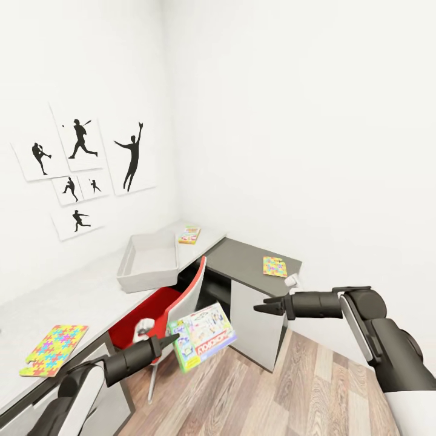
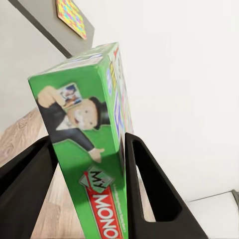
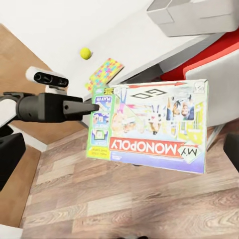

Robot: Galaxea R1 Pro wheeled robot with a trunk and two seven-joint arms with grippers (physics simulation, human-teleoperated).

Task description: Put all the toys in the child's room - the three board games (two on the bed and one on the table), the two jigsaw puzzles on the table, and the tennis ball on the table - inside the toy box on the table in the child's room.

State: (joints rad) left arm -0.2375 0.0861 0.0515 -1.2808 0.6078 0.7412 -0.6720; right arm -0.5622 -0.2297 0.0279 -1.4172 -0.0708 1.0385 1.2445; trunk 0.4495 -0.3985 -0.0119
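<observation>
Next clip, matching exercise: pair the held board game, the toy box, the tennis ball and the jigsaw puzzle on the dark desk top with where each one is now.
Things:
1. Monopoly board game
2. toy box
3. tennis ball
4. jigsaw puzzle

Places:
A. lying flat on the dark grey desk top
B. on the pale desk top, close beside a puzzle
C. clamped in the left gripper, above the wood floor
D. on the pale desk top near the wall corner, behind the red chair

Pairs: 1-C, 2-D, 3-B, 4-A
</observation>
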